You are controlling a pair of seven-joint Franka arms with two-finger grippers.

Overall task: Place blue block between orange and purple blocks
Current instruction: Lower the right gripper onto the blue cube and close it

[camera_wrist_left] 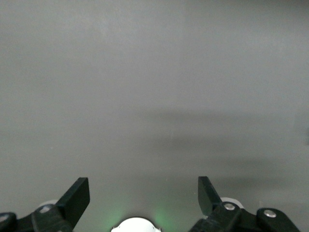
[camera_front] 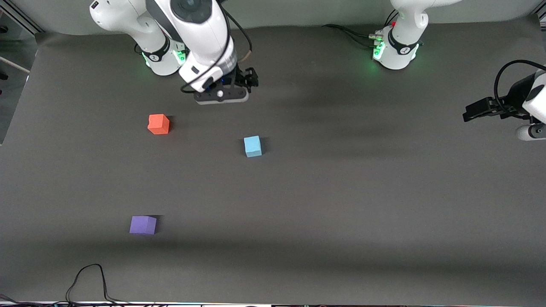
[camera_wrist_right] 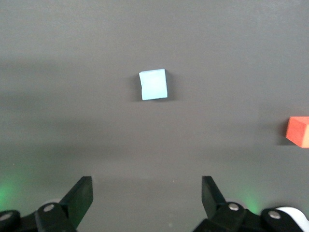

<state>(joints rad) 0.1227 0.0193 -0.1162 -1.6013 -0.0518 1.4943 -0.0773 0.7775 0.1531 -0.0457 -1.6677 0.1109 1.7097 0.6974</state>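
Lying flat on the grey table [camera_front: 341,192]: blue block [camera_front: 252,146], resting alone, untouched, well apart from both other cubes. Taking the blue block as landmark: orange block [camera_front: 158,124] sitting farther from the front camera than it and toward the right arm's end of the table; purple block [camera_front: 143,224] sitting much nearer to the front camera than it, also toward the right arm's end. Not lying between those two, but off to the side of the line joining them, toward the left arm's end.

Hovering over bare table just above the blue block's spot in the front view, toward the bases: right gripper [camera_front: 221,96], pointing down, fingers [camera_wrist_right: 82,195] spread wide, holding nothing. Showing in the right wrist view: blue block [camera_wrist_right: 154,84] ahead of the spread fingers, orange block [camera_wrist_right: 298,131] at the edge.

Waiting well away from the blue block, at the left arm's end of the table: left gripper [camera_front: 471,114], up in the air, fingers [camera_wrist_left: 77,195] likewise spread wide and gripping nothing, only bare table [camera_wrist_left: 154,96] showing under it.

Trailing along the table edge nearest the front camera, closer to the purple block than to the blue one: a black cable [camera_front: 87,279].
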